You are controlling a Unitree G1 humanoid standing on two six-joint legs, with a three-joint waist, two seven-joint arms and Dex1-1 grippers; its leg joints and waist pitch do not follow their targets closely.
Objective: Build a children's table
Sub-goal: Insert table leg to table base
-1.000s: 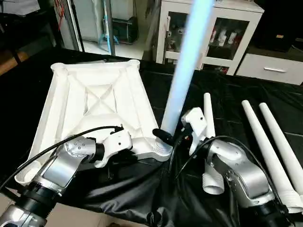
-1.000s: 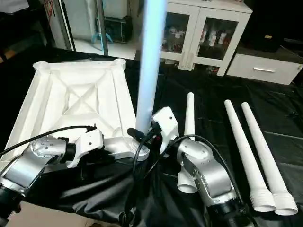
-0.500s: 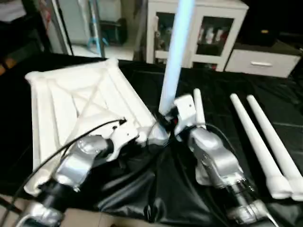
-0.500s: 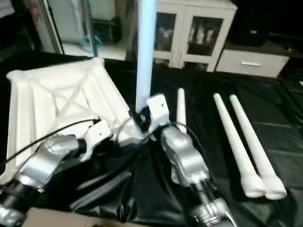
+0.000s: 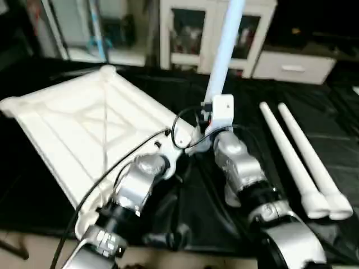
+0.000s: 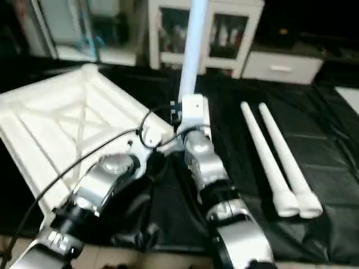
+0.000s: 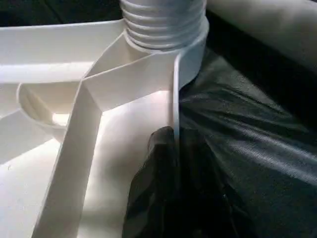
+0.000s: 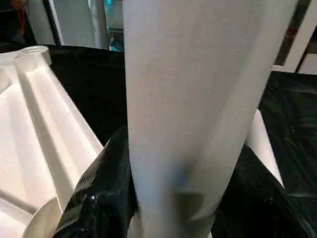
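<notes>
The white tabletop (image 5: 84,126) lies underside up on the left, its X ribs showing. One white leg (image 5: 225,50) stands upright in the near right corner socket (image 7: 190,49), its threaded end (image 7: 163,20) seated there. My right gripper (image 5: 208,124) is shut on this leg just above the socket, with a black finger (image 8: 96,191) on each side. My left gripper (image 7: 173,148) is shut on the tabletop's thin rim wall beside that corner. Two loose legs (image 5: 289,159) lie side by side on the right.
A black cover (image 5: 50,193) drapes the work table, wrinkled near the front edge. A white glass-door cabinet (image 5: 182,31) and a white drawer unit (image 5: 291,66) stand behind. A black cable (image 5: 126,162) from my left arm runs over the tabletop.
The head views have swung and tilted, so the whole scene sits differently in the picture. Both grips hold as before and the leg still stands in its socket.
</notes>
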